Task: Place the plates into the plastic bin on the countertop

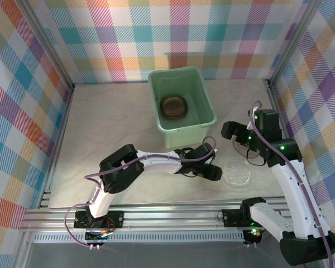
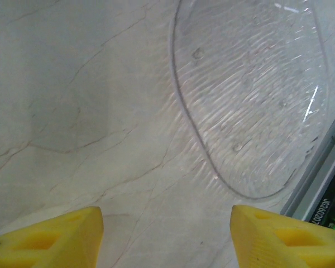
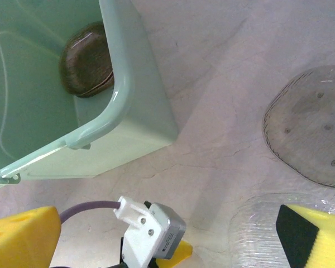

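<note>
Step in hand: picking up one of the plates left on the desk [image 2: 72, 84].

- Left hand [image 2: 166, 215]: fingers apart, nothing between them, low over the bare desk. The clear plate [image 2: 251, 100] lies flat ahead of it and off to its right, not touching either finger.
- Right hand [image 3: 167, 223]: fingers spread as wide as they go, empty, hanging above the desk. The near corner of the bin [image 3: 128, 106] is ahead and to its left. A smoky plate [image 3: 312, 128] lies flat ahead and to its right. The clear plate's edge shows just inside its right finger.
- Bin: a stack of brown plates [image 1: 174, 106] sits on its floor. The bin is well beyond the left hand, ahead and to its left.

Judgement: the task looks mostly done, with two plates on the desk that I can count. Any plate under the right arm is hidden.

Next move, as I read it: the left hand must go forward and to its right until the fingers straddle the clear plate's rim. The plate is thin and flat on the desk, so one finger must get under the edge. Risk: it skids away instead of lifting. Then lift and carry it over the bin's near wall.
</note>
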Controlling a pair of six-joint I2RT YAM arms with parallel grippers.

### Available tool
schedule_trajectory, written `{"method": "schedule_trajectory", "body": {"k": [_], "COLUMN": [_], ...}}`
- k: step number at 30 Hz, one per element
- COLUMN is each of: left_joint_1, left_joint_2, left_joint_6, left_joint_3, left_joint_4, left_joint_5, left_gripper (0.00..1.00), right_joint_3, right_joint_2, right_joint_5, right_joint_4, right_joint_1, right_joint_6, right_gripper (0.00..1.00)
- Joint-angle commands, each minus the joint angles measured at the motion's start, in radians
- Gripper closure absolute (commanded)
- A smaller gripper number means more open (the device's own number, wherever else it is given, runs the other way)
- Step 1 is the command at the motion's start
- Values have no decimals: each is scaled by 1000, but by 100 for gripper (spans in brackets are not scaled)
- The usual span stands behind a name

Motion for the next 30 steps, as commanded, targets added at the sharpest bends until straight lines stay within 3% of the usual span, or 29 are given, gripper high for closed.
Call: {"method": "schedule_trajectory", "body": {"k": [1,20,30], "left_joint_1": [-10,-12,-12], "left_joint_2": [26,172,227], "left_joint_6": [-13,-85,-117], "left_joint_3": [46,183,232], "left_joint_4": [38,33,-4], "left_joint_5": [25,8,-14], "left_gripper": [38,39,50], "right_joint_3": [-17,-53,-75], "right_joint_2": [-24,-92,-99], "right_joint_5": [-19,-2,-1], "right_joint_4": [-2,1,12], "right_joint_1": [-9,-10,-12], "right_joint_6": [10,19,17], "right_gripper": [0,1,0]}}
